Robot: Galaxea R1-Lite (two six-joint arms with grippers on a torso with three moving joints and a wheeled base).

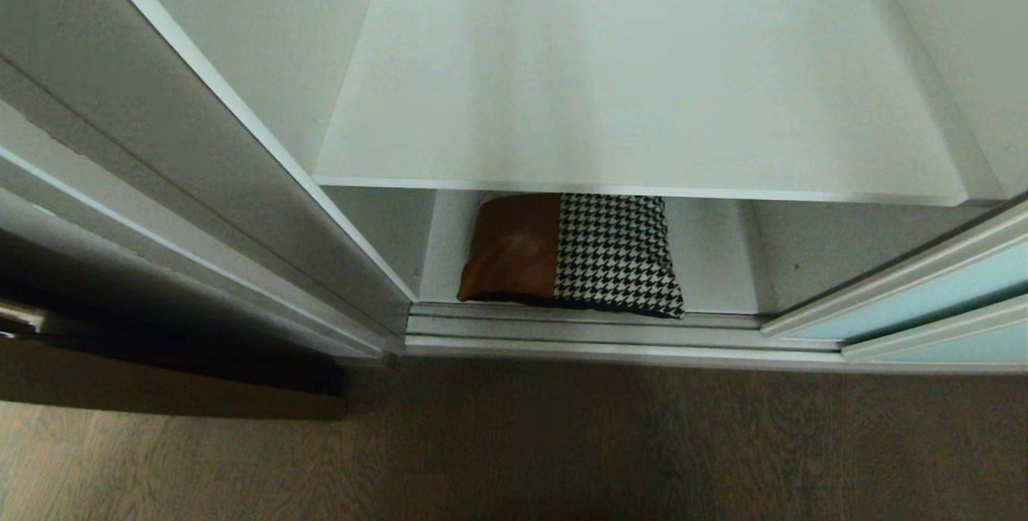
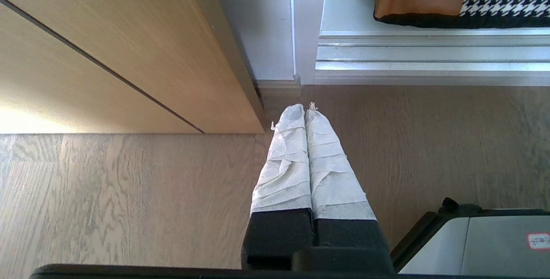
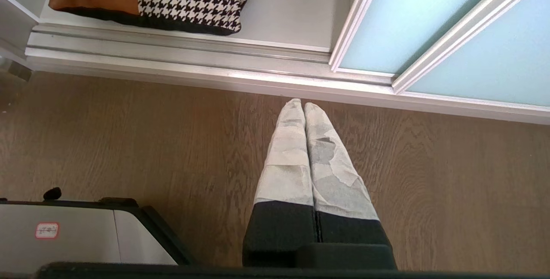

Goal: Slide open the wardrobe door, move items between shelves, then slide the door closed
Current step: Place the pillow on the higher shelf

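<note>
Wardrobe open, cushion (image 1: 572, 256) on the bottom shelf (image 1: 715, 264)

Soft cushion, tan leather beside black-and-white houndstooth, lies at the bottom shelf's front edge, by the metal track (image 1: 586, 328); smooth white upper shelf (image 1: 626, 87) bare; frosted blue-green door (image 1: 923, 304) slid to the right; left gripper (image 2: 305, 107) and right gripper (image 3: 299, 103), fingers pressed together and wrapped in white, hang over wood-grain floor (image 1: 562, 441).

Soft daylight, sharp frames; shadowed wood floor (image 1: 562, 441).
</note>
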